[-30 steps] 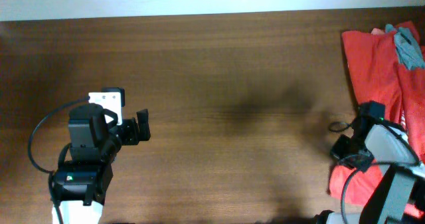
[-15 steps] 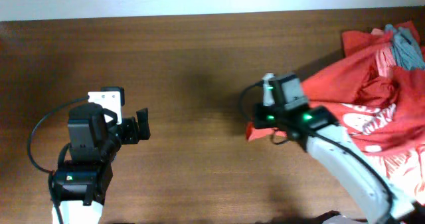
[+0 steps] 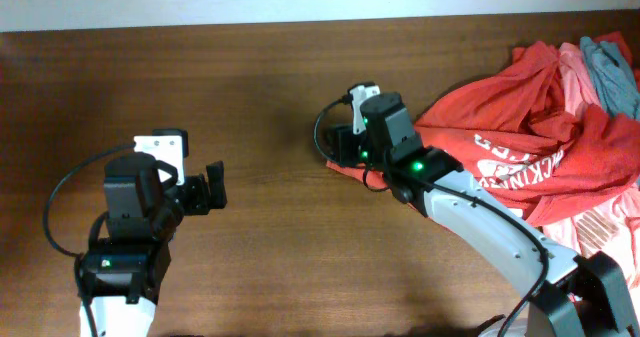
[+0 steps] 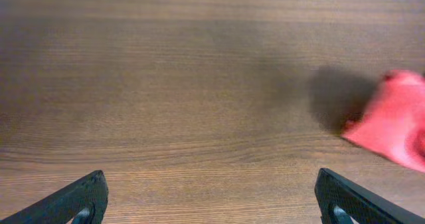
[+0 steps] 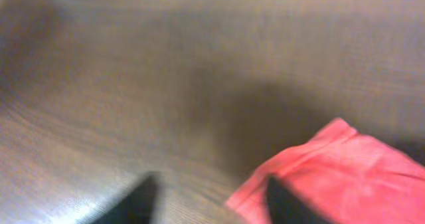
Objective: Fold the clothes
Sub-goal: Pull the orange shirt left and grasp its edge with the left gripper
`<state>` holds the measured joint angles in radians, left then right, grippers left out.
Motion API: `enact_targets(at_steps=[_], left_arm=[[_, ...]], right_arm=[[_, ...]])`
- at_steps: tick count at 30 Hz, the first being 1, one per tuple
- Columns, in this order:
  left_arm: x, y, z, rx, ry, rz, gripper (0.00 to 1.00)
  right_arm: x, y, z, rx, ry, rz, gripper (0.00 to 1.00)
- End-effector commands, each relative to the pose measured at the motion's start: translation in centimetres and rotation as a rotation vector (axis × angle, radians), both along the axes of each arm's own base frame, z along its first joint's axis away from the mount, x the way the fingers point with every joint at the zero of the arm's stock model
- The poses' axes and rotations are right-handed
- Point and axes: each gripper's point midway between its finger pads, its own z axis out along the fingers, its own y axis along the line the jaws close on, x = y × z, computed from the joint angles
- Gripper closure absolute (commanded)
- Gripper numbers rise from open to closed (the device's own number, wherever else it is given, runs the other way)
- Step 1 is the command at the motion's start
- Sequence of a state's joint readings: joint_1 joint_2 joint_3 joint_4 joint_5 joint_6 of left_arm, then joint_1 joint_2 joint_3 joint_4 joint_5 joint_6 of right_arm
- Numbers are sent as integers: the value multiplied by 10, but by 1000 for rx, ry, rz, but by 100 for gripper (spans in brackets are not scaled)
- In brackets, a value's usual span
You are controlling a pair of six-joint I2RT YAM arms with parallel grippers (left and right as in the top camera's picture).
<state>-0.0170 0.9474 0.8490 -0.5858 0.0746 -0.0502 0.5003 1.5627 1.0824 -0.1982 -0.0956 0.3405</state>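
Finds the orange-red T-shirt [image 3: 520,142] sprawled and rumpled from the centre of the table [image 3: 270,67] out to three o'clock, one corner stretched toward nine o'clock, likely to bring it onto open wood where folding has room. Shows the right gripper [image 3: 342,149] high over that corner, fingers parted, with bare wood between them in the blurred wrist view. Appears to pinch nothing, so no grip on the cloth. Places the left gripper [image 3: 212,189] at eight o'clock, spread fully and empty, aimed toward three o'clock, well apart from the corner, probably waiting for a share of the spreading. Sets a paler salmon shirt [image 3: 575,62] and a grey garment [image 3: 612,67] bunched at two o'clock, beside the red one, out of the working area. Counts no fold as made yet.
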Motion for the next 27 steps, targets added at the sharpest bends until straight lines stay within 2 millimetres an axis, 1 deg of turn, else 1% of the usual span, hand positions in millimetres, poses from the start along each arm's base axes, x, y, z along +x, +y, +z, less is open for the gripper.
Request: enact_targets(at_steps=[1, 5, 7, 9, 10, 12, 13, 14, 15, 16, 17, 20, 23, 24, 26, 27], left_arm=[[4, -10, 3, -50, 5, -40, 1], [6, -29, -5, -121, 37, -126, 1], [9, -41, -13, -139, 66, -169, 1], [12, -55, -22, -138, 89, -209, 1], [15, -65, -26, -137, 98, -238, 1], [20, -91, -35, -133, 108, -312, 1], [23, -108, -42, -133, 113, -356, 1], [24, -115, -44, -136, 117, -369, 1], [27, -129, -51, -148, 129, -390, 1], [30, -152, -65, -182, 157, -407, 0], [32, -163, -72, -199, 172, -415, 1], [33, -196, -102, -248, 234, -425, 1], [31, -222, -129, -277, 283, -436, 1], [29, -236, -146, -293, 313, -437, 1], [26, -248, -162, -316, 348, -425, 1], [24, -256, -174, -332, 371, -415, 1]], right_arm=[[15, -25, 21, -56, -24, -81, 2], [13, -71, 33, -180, 35, -150, 1], [5, -101, 43, -239, 86, -195, 2], [-2, -122, 51, -273, 121, -227, 2], [-7, -136, 57, -285, 138, -248, 1], [-16, -160, 67, -292, 170, -300, 1], [-21, -173, 72, -293, 184, -330, 2], [-23, -179, 74, -293, 191, -343, 1], [-27, -189, 78, -293, 198, -367, 2], [-34, -203, 84, -290, 203, -402, 1], [-39, -210, 87, -288, 206, -421, 2], [-51, -223, 94, -285, 210, -456, 1], [-62, -233, 99, -282, 214, -484, 1], [-67, -238, 102, -281, 216, -498, 2], [-73, -242, 104, -280, 221, -509, 2], [-78, -244, 105, -283, 226, -514, 2]])
